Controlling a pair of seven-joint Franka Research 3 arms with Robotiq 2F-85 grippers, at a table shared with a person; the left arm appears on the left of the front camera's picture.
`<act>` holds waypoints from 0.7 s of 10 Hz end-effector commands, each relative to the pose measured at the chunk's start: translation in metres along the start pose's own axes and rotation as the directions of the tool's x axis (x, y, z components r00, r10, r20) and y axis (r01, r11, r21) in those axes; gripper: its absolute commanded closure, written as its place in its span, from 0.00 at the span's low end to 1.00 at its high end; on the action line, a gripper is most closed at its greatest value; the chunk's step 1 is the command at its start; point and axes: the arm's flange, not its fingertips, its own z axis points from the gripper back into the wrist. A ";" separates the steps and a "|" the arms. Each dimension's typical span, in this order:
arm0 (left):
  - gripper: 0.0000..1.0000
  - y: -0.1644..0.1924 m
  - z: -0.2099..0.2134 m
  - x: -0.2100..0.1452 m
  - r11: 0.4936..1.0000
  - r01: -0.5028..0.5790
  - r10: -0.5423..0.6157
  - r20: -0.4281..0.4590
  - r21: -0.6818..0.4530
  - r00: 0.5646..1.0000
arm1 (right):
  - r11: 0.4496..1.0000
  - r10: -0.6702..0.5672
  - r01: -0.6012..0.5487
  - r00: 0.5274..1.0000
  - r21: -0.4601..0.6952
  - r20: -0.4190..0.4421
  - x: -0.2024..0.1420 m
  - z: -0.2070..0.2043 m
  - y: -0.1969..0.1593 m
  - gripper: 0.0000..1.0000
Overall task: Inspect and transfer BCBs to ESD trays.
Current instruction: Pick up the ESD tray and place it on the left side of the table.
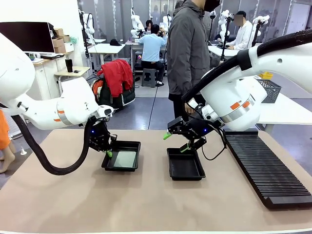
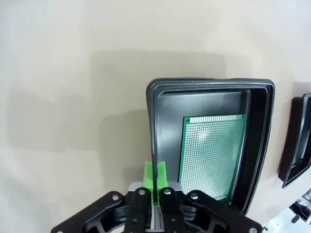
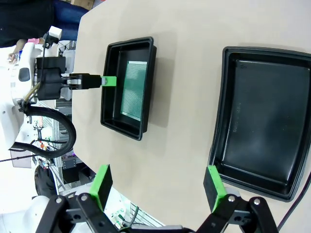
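Two black ESD trays sit side by side on the tan table. The left tray [image 1: 113, 166] [image 2: 209, 83] [image 3: 131, 43] holds one pale green BCB [image 1: 125, 159] [image 2: 211, 155] [image 3: 133, 90] lying flat on its floor. My left gripper [image 1: 108, 152] [image 2: 155, 175] [image 3: 108, 81] is shut, its green tips right at that tray's left rim; whether they pinch the rim I cannot tell. The right tray [image 1: 185, 168] [image 3: 262, 121] [image 2: 297, 145] is bare inside. Just above its far edge hovers my right gripper [image 1: 176, 142] [image 3: 158, 183], open, with nothing between its fingers.
A long black ribbed rack [image 1: 263, 165] lies along the table's right side. A person in a grey jacket [image 1: 187, 48] stands at the far edge, behind the right tray. Bare tabletop stretches in front of both trays.
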 end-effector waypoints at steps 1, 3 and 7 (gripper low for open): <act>0.97 0.016 0.012 -0.009 0.999 0.023 -0.023 0.012 -0.042 1.000 | 1.000 -0.011 0.011 1.000 -0.022 0.002 0.000 0.002 0.003 0.00; 0.97 0.040 0.024 -0.009 0.998 0.031 -0.030 0.027 -0.046 0.999 | 1.000 -0.011 0.011 1.000 -0.022 0.002 0.000 0.002 0.003 0.00; 0.97 0.122 0.051 -0.007 1.000 0.012 -0.011 0.057 -0.014 0.998 | 1.000 -0.011 0.011 1.000 -0.022 0.002 0.000 0.002 0.003 0.00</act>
